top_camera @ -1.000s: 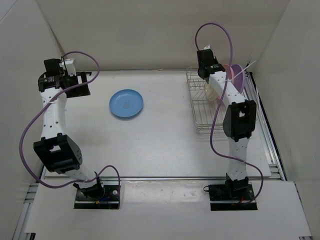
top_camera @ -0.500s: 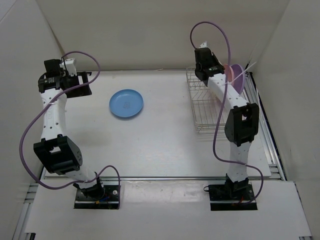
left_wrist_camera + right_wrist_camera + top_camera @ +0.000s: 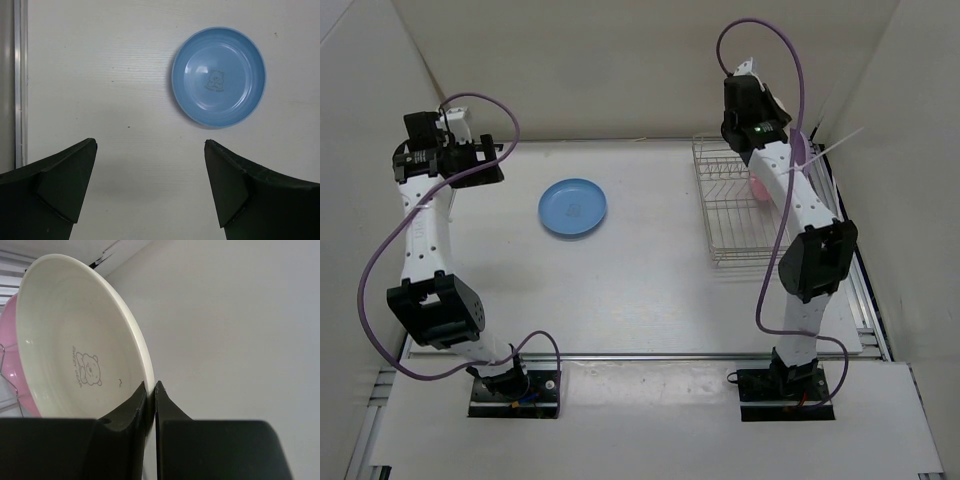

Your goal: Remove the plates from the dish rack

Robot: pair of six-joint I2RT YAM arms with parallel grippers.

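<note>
So the right gripper point(image 3: 151, 386) has its fingers squeezed onto the rim of the cream-white plate point(image 3: 75, 340). The plate is up on edge, its hollow face turned to the wrist cam, and the pinch sits at the low part of the rim. From the top view that hand is up over the far end of the dish rack point(image 3: 735, 250), though the plate itself is hidden under the arm there. The pink plate point(image 3: 11, 360) is right behind the cream one, down by the rack wires. I can just spot the purple one in the rack, beside the arm. The light blue plate point(image 3: 573, 207) is lying flat out on the table point(image 3: 640, 290), well left of the rack. The left gripper point(image 3: 150, 150) hangs over that side with its fingers spread wide, holding nothing. My guess is that the key thing is direction: the free table is to the left of the rack, so the right arm, the only one near it, has to swing the plate that way and tip it flat.
</note>
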